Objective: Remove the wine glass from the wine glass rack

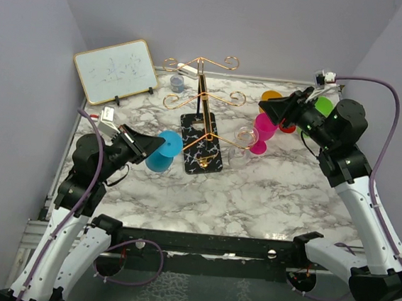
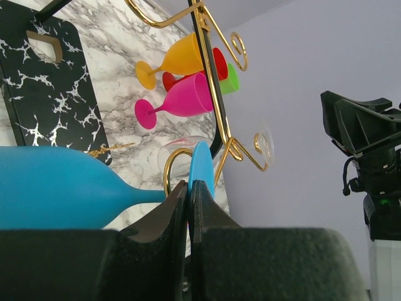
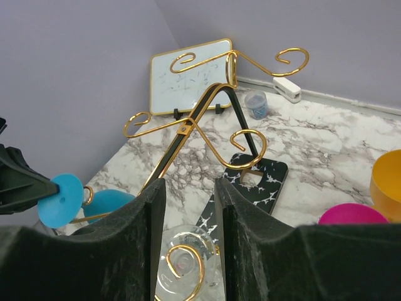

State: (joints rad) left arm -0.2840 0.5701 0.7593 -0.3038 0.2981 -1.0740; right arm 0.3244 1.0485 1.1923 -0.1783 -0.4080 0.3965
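Note:
The gold wire wine glass rack (image 1: 205, 97) stands on its black white-veined base (image 1: 202, 158). My left gripper (image 1: 146, 145) is shut on the flat foot (image 2: 202, 168) of a blue wine glass (image 1: 164, 151). The glass hangs upside down, its stem at the curled end (image 2: 168, 168) of a low rack arm. A clear wine glass (image 1: 243, 137) hangs from the low right arm. My right gripper (image 1: 272, 109) is open above it. In the right wrist view the clear glass's foot (image 3: 182, 266) shows below and between the open fingers (image 3: 188, 188).
Pink (image 1: 263, 131), orange (image 1: 270, 98), red (image 1: 287, 125) and green (image 1: 324, 105) wine glasses stand at the right of the rack. A small whiteboard (image 1: 116, 71) leans at the back left. A grey cup (image 1: 177, 84) and a white object (image 1: 189, 71) sit behind the rack.

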